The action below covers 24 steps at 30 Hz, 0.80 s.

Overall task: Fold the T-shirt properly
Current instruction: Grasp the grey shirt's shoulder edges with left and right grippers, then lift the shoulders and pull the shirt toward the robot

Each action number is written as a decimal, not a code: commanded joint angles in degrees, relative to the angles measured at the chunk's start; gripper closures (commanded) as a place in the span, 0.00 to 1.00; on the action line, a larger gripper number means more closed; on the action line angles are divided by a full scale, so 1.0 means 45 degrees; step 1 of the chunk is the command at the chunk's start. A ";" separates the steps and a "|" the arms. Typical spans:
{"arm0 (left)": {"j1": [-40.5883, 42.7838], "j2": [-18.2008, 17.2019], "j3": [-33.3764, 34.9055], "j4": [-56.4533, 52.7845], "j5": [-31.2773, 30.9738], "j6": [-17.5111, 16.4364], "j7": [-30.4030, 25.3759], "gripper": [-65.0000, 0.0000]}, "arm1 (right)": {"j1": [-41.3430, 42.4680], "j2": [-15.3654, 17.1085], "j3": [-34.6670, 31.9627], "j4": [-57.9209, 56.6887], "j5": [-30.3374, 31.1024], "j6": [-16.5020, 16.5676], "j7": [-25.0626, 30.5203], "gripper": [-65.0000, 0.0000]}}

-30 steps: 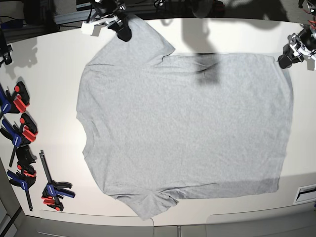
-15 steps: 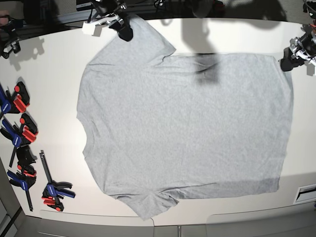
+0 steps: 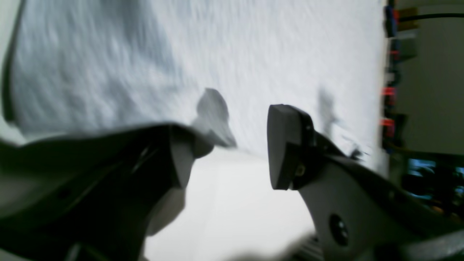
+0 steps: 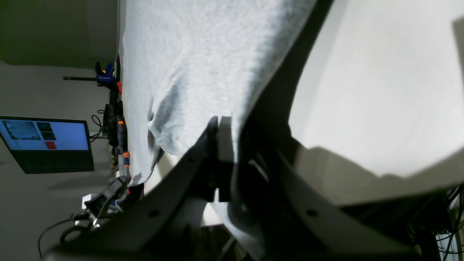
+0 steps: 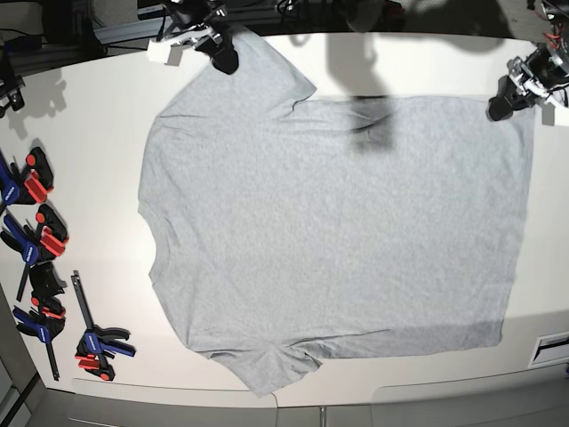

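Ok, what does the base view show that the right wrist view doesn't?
Only the base view shows the whole T-shirt spread flat on the table and the left pincer at its hem corner. Only the right wrist view shows a monitor and the right pincer shut on the sleeve from close up. Both show grey cloth and pale tabletop.

T-shirt (image 5: 338, 231) covers most of the table (image 5: 98, 124); clamps (image 5: 40, 258) crowd its left edge; bare strips along the near edge and far-left corner.
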 commanded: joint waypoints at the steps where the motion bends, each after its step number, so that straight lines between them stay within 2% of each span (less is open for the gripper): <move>1: 0.0073 -0.0199 -0.0039 0.0039 0.0733 0.0291 -0.0005 0.53 | -0.0107 0.0034 0.0049 0.0175 0.0136 0.0350 0.0058 1.00; 10: 0.0073 -0.0253 -0.0039 0.0039 0.1156 0.0301 -0.0534 0.54 | -0.0107 0.0039 0.0049 0.0175 0.0141 0.0350 0.0063 1.00; 12: 0.0078 -0.0253 -0.0039 0.0039 0.1302 0.0306 -0.0719 0.62 | -0.0107 0.0039 0.0049 0.0175 0.0136 0.0350 0.0068 1.00; 13: 0.0083 -0.0253 -0.0039 0.0039 0.1297 0.0301 -0.0816 0.69 | -0.0107 0.0039 0.0049 0.0175 0.0136 0.0350 0.0068 1.00; 16: 0.0078 -0.0253 -0.0039 0.0039 0.1287 0.0301 -0.0991 0.99 | -0.0107 0.0039 0.0049 0.0175 0.0136 0.0350 0.0068 1.00; 19: 0.0087 -0.0257 -0.0039 0.0039 0.1292 0.0291 -0.1268 1.00 | -0.0141 0.0034 0.0053 0.0175 0.0141 0.0384 0.0063 1.00; 22: 0.0097 -0.0257 -0.0049 0.0039 0.1292 0.0287 -0.1307 1.00 | -0.0345 0.0024 0.0325 0.0306 0.0194 0.1015 0.0068 1.00; 24: 0.0126 -0.0257 -0.0053 0.0044 0.1287 0.0287 -0.1302 1.00 | -0.0622 0.0024 0.0680 0.0612 0.0194 0.1169 0.0078 1.00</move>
